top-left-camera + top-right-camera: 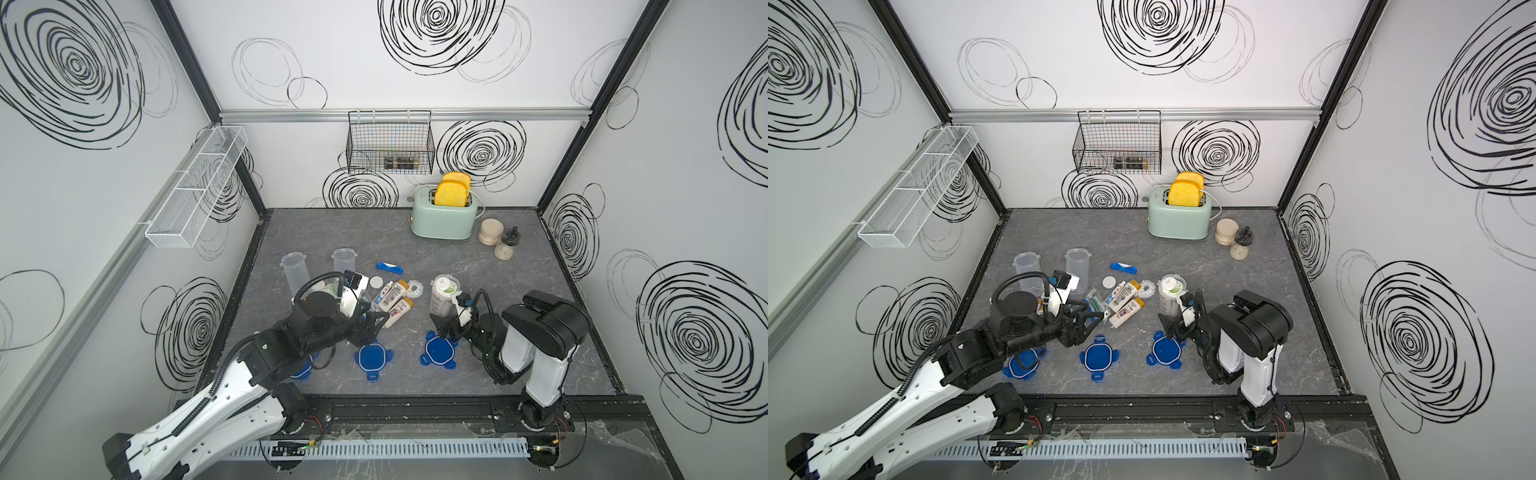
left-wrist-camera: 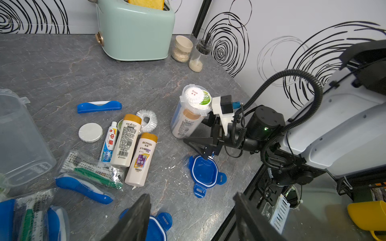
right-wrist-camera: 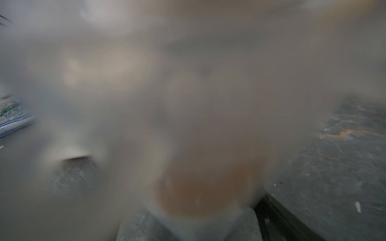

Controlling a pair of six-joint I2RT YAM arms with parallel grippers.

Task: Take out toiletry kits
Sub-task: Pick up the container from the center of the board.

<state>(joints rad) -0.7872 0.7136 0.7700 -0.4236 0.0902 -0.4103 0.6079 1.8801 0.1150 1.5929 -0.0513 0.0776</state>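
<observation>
Toiletry kits [image 1: 397, 307]: one lot lies loose on the bench [image 1: 332, 232] at centre frame in both top views. Another sits packed in a clear container [image 1: 441, 297] just right of it.

Near edge: three blue clip lids lie flat. One [image 1: 372, 358] is at lower centre, one [image 1: 437, 351] to its right, and one [image 1: 1021, 368] lies partly under the left arm. The left tool [image 2: 191, 197] hangs just behind the middle lid, jaws apart, nothing between them. The right tool [image 1: 441, 323] sits at the packed container's base, jaws spread wide. The right wrist view is all blur, so whether they press on it I cannot tell.

Mid-bench, loose pile:
- two cream bottles [image 2: 125, 144] with tan caps, side by side
- toothpaste tube [image 2: 109, 144] touching one bottle
- round white soap [image 2: 90, 132]
- clear-wrapped ring [image 2: 147, 122]
- blue comb lying beyond the rest

Two empty clear containers [image 1: 296, 270] stand left of the pile.

Far: green toaster [image 1: 444, 218], with two jars [image 1: 490, 232] beside it.
</observation>
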